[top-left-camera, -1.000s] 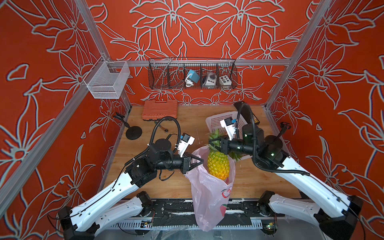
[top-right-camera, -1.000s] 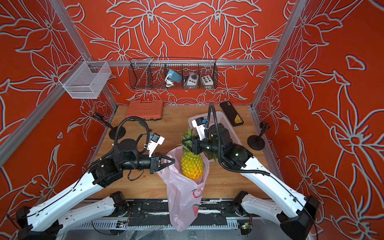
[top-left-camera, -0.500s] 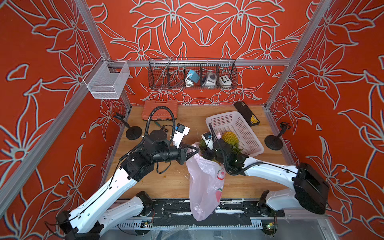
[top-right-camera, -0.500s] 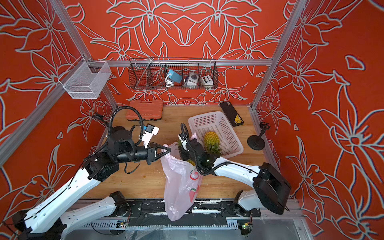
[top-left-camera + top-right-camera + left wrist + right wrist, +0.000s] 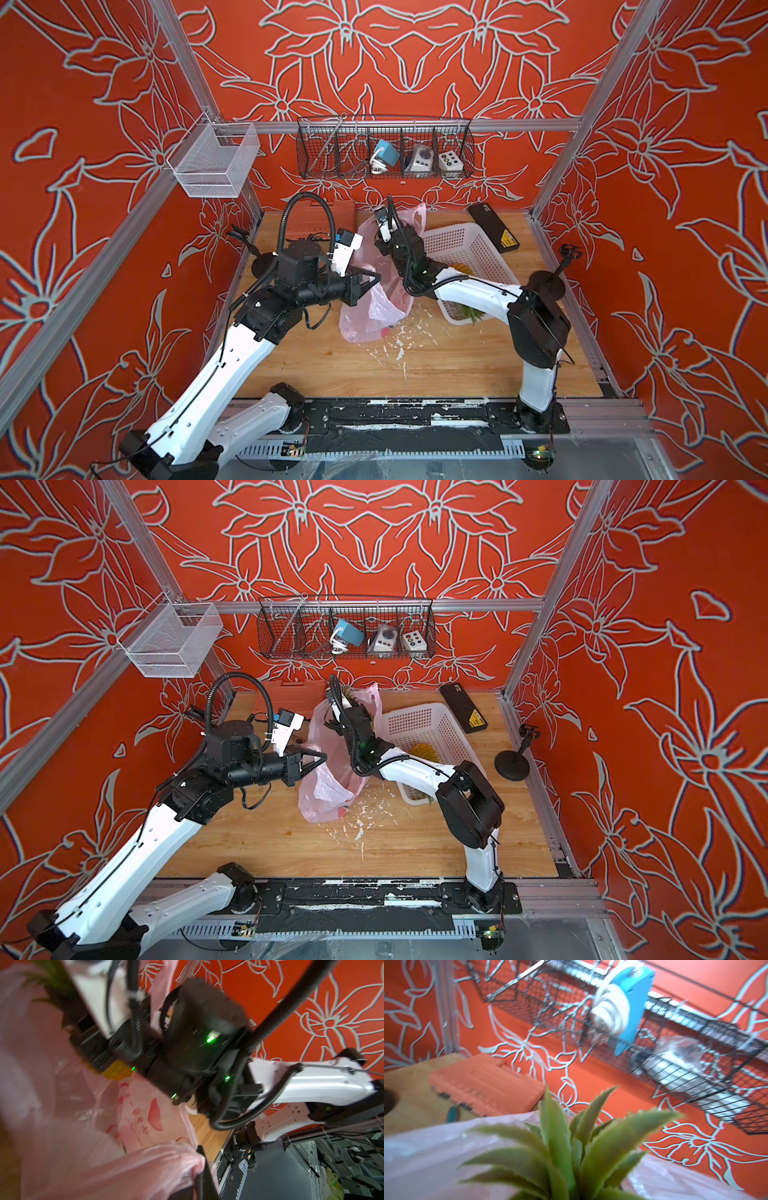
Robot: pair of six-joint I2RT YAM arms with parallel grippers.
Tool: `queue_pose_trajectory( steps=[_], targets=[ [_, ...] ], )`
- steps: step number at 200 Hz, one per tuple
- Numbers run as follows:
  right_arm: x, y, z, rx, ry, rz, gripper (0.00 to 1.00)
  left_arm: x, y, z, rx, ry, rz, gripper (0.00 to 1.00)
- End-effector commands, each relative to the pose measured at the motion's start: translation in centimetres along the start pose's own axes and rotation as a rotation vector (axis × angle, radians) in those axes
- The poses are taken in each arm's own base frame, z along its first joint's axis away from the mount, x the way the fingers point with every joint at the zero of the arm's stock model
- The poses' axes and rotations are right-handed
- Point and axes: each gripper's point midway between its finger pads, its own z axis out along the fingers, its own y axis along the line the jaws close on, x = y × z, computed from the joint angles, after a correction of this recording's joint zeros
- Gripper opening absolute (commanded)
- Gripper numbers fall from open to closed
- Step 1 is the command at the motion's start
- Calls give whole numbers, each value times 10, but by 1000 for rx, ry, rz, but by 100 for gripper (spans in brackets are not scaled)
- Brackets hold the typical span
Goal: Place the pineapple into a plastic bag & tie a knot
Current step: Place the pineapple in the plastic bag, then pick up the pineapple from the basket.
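The pale-pink plastic bag (image 5: 365,311) stands open on the wooden table, with red peach prints (image 5: 153,1111) on one face. My left gripper (image 5: 375,277) is shut on the bunched rim of the bag (image 5: 166,1159) and holds its mouth up. My right gripper (image 5: 347,713) reaches into that mouth, shut on the pineapple at the base of its crown. The green crown (image 5: 560,1157) fills the lower middle of the right wrist view and hides the fingers. A bit of the pineapple's yellow body (image 5: 116,1070) shows under the gripper, inside the bag. No knot is in view.
A white plastic basket (image 5: 465,245) beside the bag holds another pineapple (image 5: 424,752). A black box (image 5: 494,228) and an orange case (image 5: 483,1086) lie at the back. Black stands (image 5: 546,282) sit at the sides. White scraps (image 5: 395,336) litter the table.
The right arm has carried the pineapple from above the front of the table back and down into the bag's mouth. The left gripper has drawn the bag backward, so it now rests on the table.
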Motion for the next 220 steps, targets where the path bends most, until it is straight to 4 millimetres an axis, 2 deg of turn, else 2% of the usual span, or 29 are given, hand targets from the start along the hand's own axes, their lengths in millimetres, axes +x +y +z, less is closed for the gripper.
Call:
queue_pose_trajectory(
  steps=[1, 24, 64, 72, 85, 99, 111, 141, 161, 169, 178, 199, 220],
  targets=[
    [-13, 4, -14, -114, -6, 58, 0, 22, 36, 14, -85, 37, -120, 0],
    [6, 22, -27, -269, 64, 194, 0, 33, 46, 17, -83, 30, -189, 0],
    [32, 35, -38, -337, 113, 283, 0, 44, 48, 19, -71, 49, -207, 0],
    [33, 35, -39, -341, 126, 296, 15, 45, 49, 19, -75, 51, -209, 0],
    [27, 31, -44, -355, 127, 328, 51, 45, 50, 18, -81, 49, -210, 0],
    [12, 23, -53, -377, 125, 374, 72, 44, 49, 18, -77, 49, -213, 0],
    [-6, 15, -65, -415, 130, 403, 78, 45, 48, 18, -72, 51, -212, 0],
    [-45, -6, -114, -519, 142, 416, 80, 45, 45, 14, -67, 53, -199, 0],
    [-50, -42, -146, -454, 167, 409, 80, 45, 45, 11, -70, 45, -192, 0],
    [-44, -62, -154, -396, 211, 414, 80, 43, 44, 10, -68, 41, -190, 0],
    [-26, -85, -163, -327, 298, 431, 80, 42, 43, 9, -67, 38, -189, 0],
    [40, -129, -181, -159, 544, 454, 87, 42, 42, 10, -57, 43, -189, 0],
    [111, -145, -194, -75, 776, 487, 93, 42, 41, 11, -48, 49, -190, 0]
  ],
)
